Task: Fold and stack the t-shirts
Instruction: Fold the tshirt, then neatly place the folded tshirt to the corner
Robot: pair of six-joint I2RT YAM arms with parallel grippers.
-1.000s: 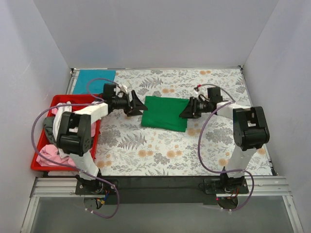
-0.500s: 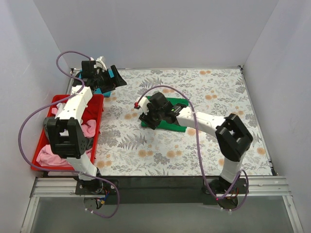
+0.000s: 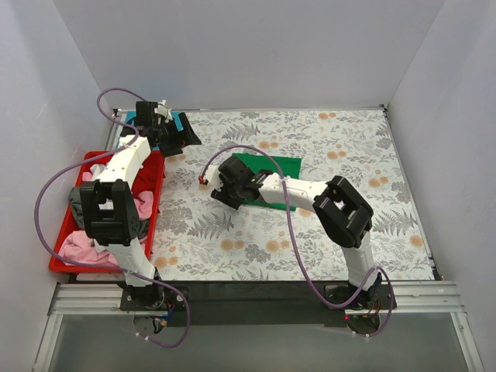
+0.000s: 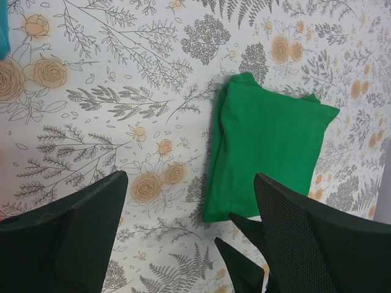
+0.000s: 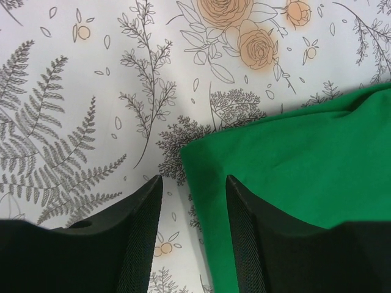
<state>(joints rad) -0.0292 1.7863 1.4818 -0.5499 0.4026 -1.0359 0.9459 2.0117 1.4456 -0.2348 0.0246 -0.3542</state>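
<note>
Red tray (image 3: 59, 263) sits beside floral cloth (image 3: 232, 240), seemingly holding shirts (image 3: 77, 246).

- green t-shirt (image 4: 263, 152): soft, matt cloth
- floral table cloth (image 4: 122, 91): matt printed fabric
- left gripper (image 4: 190, 177) fingers (image 4: 293, 238): matt black plastic, one face finely mesh-textured
- red tray (image 3: 70, 268): smooth, slightly glossy plastic

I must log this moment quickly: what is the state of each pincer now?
Left pincer: open wide, holding nothing.
Right pincer: open, at the corner of the green t-shirt, not closed on it.
</note>
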